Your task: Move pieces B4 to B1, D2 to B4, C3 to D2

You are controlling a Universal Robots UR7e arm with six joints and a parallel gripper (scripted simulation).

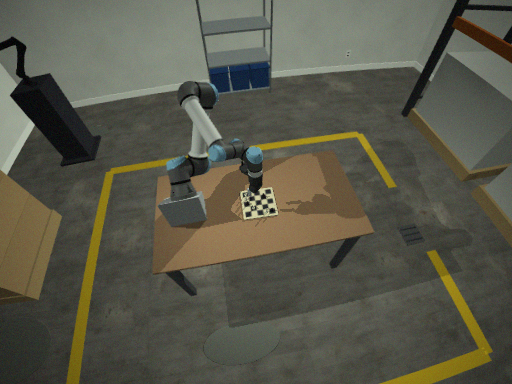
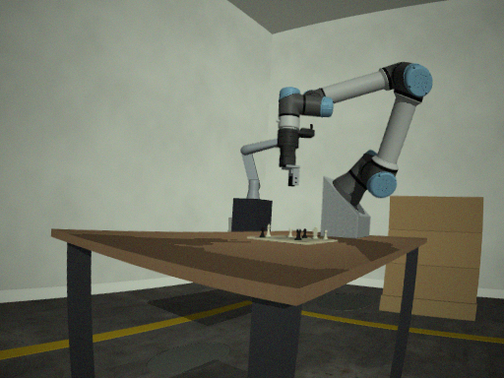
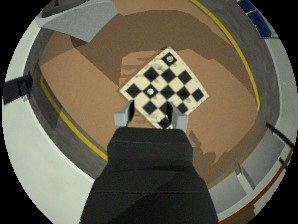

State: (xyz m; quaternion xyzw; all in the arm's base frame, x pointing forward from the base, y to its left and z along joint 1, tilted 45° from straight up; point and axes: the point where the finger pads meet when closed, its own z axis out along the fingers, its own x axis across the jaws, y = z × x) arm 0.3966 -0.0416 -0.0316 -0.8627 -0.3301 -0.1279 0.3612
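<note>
The chessboard [image 1: 255, 217] [image 2: 315, 242] [image 3: 126, 92] lies on the table with several small pieces standing on it. In the exterior view, a black piece [image 2: 262, 233] and a white piece [image 2: 269, 230] stand at the left, two black pieces near the middle, and a white piece [image 2: 325, 235] at the right end. In the wrist view, a white piece [image 3: 170, 59] is near the far corner and another white piece [image 3: 150, 91] is left of centre. The gripper [image 2: 293, 183] [image 3: 151, 113] is open and empty, high above the board. Its fingers partly hide the near corner; edge labels are unreadable.
The wooden table [image 1: 215, 245] [image 2: 221, 258] carries the board and the arm's grey mount [image 1: 184, 210] [image 2: 340, 217] beside it. The arm's shadow falls across the table. A dark pedestal [image 1: 55, 120] [image 2: 252, 214] stands beyond the table.
</note>
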